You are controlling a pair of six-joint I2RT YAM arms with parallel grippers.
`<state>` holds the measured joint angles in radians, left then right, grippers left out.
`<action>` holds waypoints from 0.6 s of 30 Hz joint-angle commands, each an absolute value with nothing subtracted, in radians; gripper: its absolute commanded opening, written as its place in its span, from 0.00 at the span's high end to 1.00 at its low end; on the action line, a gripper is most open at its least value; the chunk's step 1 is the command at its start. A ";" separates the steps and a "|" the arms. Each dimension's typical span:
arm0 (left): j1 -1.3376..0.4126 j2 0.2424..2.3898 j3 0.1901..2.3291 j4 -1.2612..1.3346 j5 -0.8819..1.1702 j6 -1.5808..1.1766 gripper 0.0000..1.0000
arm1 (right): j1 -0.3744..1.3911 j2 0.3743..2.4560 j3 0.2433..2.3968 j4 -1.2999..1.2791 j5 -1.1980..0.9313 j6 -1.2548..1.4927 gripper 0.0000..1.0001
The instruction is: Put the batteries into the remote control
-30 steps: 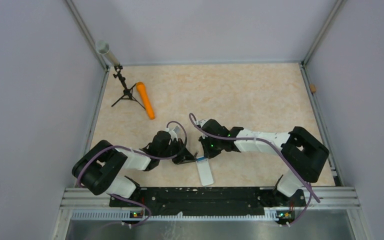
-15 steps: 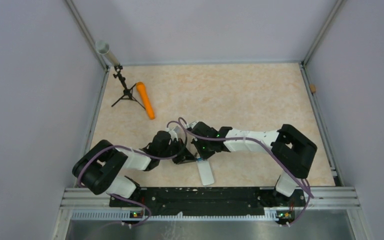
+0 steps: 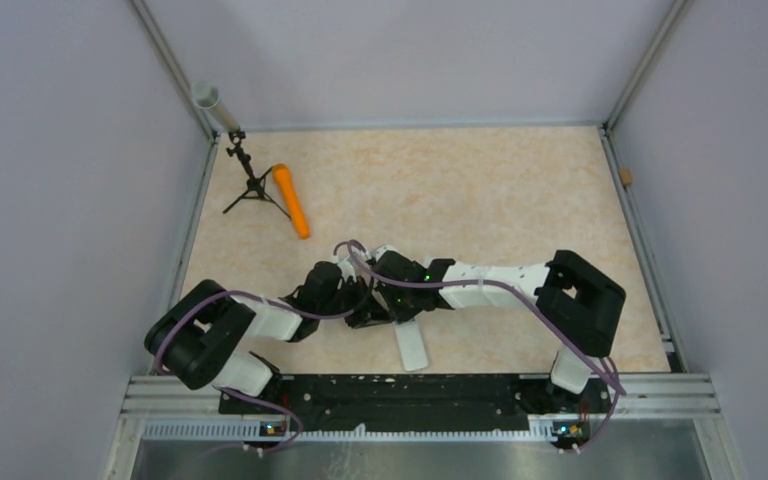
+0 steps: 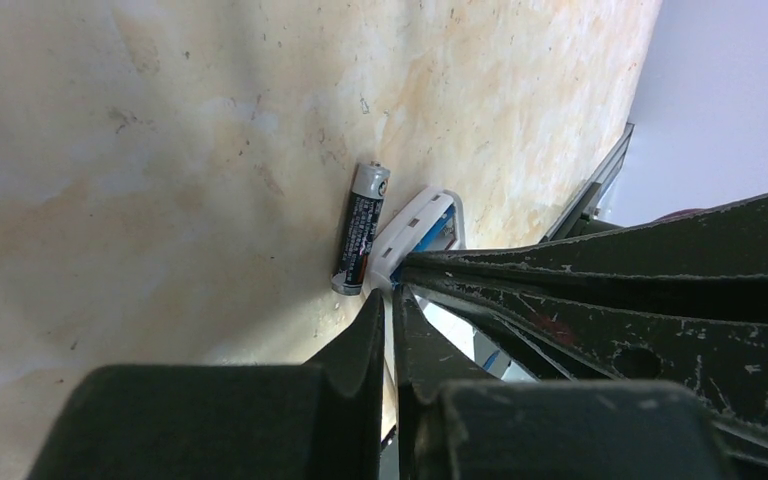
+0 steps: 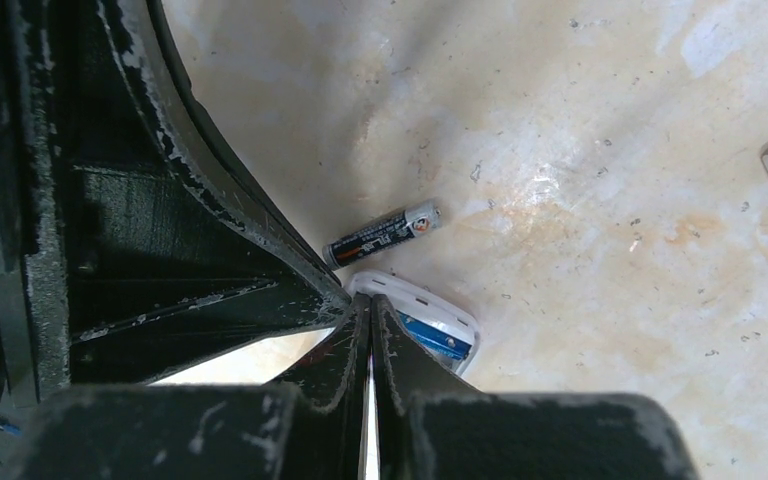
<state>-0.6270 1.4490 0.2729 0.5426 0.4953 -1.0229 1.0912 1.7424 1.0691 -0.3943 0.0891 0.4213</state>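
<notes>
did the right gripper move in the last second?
Yes. In the top view the right gripper has slid left toward the left gripper, judged against the remote control, which stayed put.

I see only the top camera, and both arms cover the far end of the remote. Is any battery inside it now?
Observer: Yes. The right wrist view shows the blue battery lying in the open recess of the remote control.
Operator: Where is the other one?
Observer: The dark battery lies flat on the table, outside the remote and just beside that end.
Operator: Does a hand hold anything?
Observer: I see nothing held. The left hand and the right hand are both shut, and their tips meet at the remote's end.
</notes>
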 commanded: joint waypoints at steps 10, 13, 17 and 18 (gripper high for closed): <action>-0.626 1.365 0.269 0.531 0.483 -0.995 0.84 | 1.096 1.543 1.046 -0.483 0.272 0.463 0.89; -0.625 1.328 0.279 0.488 0.479 -0.978 0.77 | 1.095 1.497 1.008 -0.500 0.279 0.465 0.88; -0.625 1.264 0.307 0.385 0.473 -0.945 0.68 | 1.095 1.450 0.933 -0.497 0.264 0.468 0.90; -0.624 1.242 0.310 0.348 0.470 -0.937 0.66 | 1.094 1.438 0.912 -0.491 0.249 0.471 0.92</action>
<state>-0.6270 1.3155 0.2737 0.4526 0.4808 -0.9894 1.0924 1.4826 0.9775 -0.4801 0.2462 0.4541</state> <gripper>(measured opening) 0.307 0.105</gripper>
